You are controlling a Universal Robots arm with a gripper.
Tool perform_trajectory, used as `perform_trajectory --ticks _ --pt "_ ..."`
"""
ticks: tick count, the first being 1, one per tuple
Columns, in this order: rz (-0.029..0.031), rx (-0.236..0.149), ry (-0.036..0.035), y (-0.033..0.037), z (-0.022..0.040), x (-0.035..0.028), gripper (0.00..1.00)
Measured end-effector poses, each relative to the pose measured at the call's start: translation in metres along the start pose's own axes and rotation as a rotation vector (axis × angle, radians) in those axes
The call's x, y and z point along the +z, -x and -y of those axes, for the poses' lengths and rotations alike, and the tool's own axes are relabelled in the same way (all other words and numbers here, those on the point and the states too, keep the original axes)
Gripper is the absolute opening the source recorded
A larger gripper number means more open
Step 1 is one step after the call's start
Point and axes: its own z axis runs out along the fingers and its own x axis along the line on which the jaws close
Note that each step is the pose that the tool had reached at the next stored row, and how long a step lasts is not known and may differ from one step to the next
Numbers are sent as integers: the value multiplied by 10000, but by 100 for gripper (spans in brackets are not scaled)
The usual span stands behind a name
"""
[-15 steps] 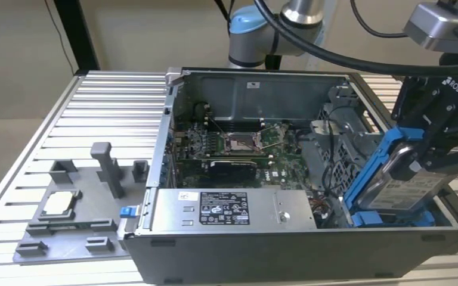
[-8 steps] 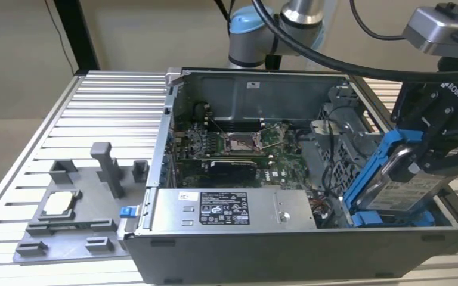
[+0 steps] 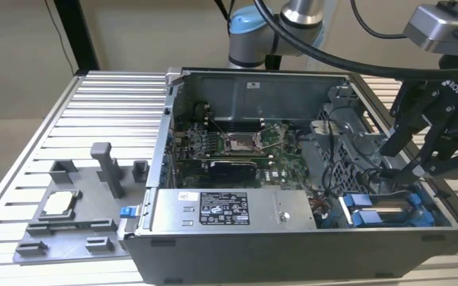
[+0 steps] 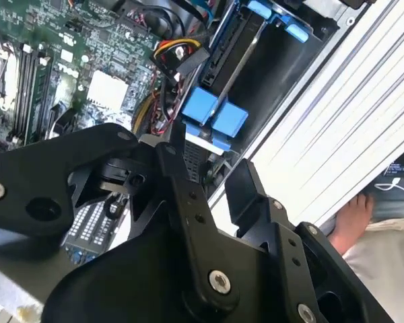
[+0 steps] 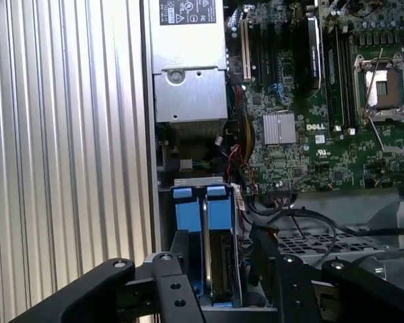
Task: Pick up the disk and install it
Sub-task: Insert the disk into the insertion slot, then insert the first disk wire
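Disk (image 3: 388,213): blue-bracketed, standing on edge in the drive bay of the computer case (image 3: 293,253), lower right of the exterior view. Gripper (image 3: 395,174): fingers apart, held higher than the disk.

the exterior view's right edge cuts off the black metal gripper (image 3: 400,165). in the first wrist view its fingers (image 5: 186,262) hide one end of the flat silver-grey hard disk (image 5: 219,215) in its bright blue plastic bracket; contact cannot be told.
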Motion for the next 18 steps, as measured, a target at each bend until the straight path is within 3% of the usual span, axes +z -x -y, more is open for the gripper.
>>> perform_trajectory --ticks 1,2,3,4,6,18 --pt "36 -4 3 0 2 -1 100" --pt "140 -18 13 1 2 -1 100" --pt "312 -40 24 1 6 -1 100" --pt "443 -57 33 2 12 2 100" --pt "568 -71 38 -1 21 16 100" --pt "577 -72 38 -37 31 24 100"
